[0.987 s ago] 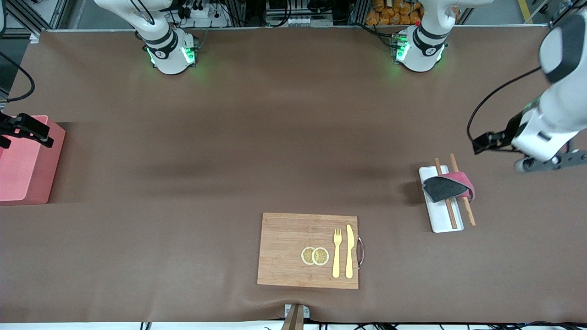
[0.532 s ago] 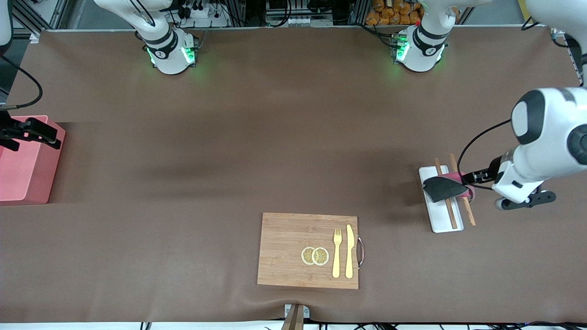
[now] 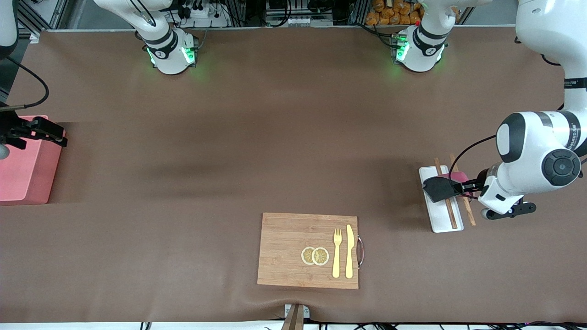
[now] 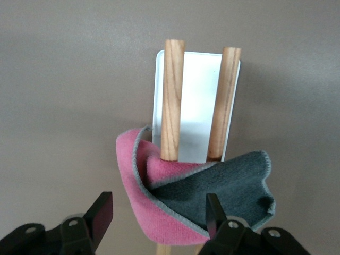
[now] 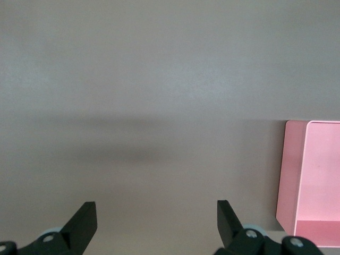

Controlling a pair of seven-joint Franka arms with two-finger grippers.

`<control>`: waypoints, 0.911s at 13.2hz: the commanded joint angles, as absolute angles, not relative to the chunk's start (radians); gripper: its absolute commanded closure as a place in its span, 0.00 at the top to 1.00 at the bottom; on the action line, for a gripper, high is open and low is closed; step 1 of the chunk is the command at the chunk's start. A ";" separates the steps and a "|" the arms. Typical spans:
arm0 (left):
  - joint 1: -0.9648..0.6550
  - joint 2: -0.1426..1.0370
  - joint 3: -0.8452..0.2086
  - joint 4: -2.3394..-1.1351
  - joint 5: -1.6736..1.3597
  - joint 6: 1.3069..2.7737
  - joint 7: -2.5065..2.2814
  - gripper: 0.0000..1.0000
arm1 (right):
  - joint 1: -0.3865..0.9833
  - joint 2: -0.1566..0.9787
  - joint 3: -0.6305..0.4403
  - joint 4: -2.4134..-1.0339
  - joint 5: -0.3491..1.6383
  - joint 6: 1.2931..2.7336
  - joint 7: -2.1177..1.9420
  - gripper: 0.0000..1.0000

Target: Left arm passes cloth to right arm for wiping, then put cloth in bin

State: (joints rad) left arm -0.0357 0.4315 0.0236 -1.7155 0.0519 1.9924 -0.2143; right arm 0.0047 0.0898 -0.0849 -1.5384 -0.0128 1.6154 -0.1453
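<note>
The left gripper (image 4: 159,215) is at the small folded cloth, dark grey on one face and magenta-pink on the other (image 4: 204,194). Its jaws stand apart, one on either side of the folded edge, and are not yet clamped on the fabric. The cloth (image 3: 442,187) is draped over two round wooden sticks (image 4: 172,98) that lie lengthwise on a white oblong tray (image 4: 196,101), at the left arm's end of the brown counter (image 3: 275,151).

The right gripper (image 5: 156,223) waits with its jaws apart over the counter at the edge of the salmon-pink rectangular plastic bin (image 3: 25,172), which sits at the right arm's end and appears empty in the part visible in the right wrist view.

A wooden cutting board (image 3: 284,250) carrying two lemon slices, a yellow fork and a yellow knife lies nearer to the front camera, between the two ends.

Task status: judged from this layout, only the approach to the cloth is complete. The grasp, lift, handover to the right arm, wiping and deposit in the bin remain.
</note>
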 commanded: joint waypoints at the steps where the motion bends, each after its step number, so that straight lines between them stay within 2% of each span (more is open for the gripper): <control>1: -0.029 0.445 0.020 -1.704 0.052 1.996 -0.204 0.77 | 0.009 0.091 -0.084 -1.526 -0.025 1.600 -0.150 1.00; 2: -0.029 0.446 0.020 -1.704 0.052 1.996 -0.204 0.72 | 0.009 0.091 -0.084 -1.526 -0.025 1.601 -0.150 1.00; 6: -0.031 0.456 0.018 -1.706 0.052 1.994 -0.204 0.70 | 0.008 0.091 -0.084 -1.529 -0.023 1.597 -0.126 1.00; 8: -0.031 0.456 0.018 -1.706 0.052 1.994 -0.204 0.66 | 0.008 0.091 -0.083 -1.540 -0.018 1.595 -0.103 1.00; 12: -0.032 0.465 0.017 -1.703 0.052 1.994 -0.204 0.53 | -0.009 0.104 -0.086 -1.548 0.153 1.528 0.002 1.00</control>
State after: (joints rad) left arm -0.0346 0.4551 0.0214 -1.7155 0.0519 1.9924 -0.2143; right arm 0.0016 0.0945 -0.0873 -1.5481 0.1056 1.5442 -0.0334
